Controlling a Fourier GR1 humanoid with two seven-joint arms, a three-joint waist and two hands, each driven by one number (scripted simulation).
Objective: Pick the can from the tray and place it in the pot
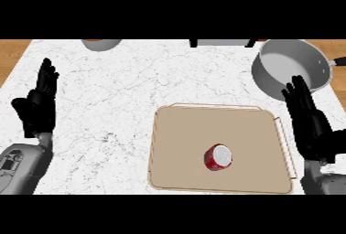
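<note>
A white marble counter (135, 91) carries a grey bowl (101, 44) at its far edge.

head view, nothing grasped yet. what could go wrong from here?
1. The can stands small and alone on the tray; a sideways approach by the right hand may tip it or send it rolling.
2. The tray's raised wire handle lies between that hand and the can, so a low reach could snag it.
3. The pot sits at the counter's far right corner, its rim near the hand; a carry might clip it.
</note>
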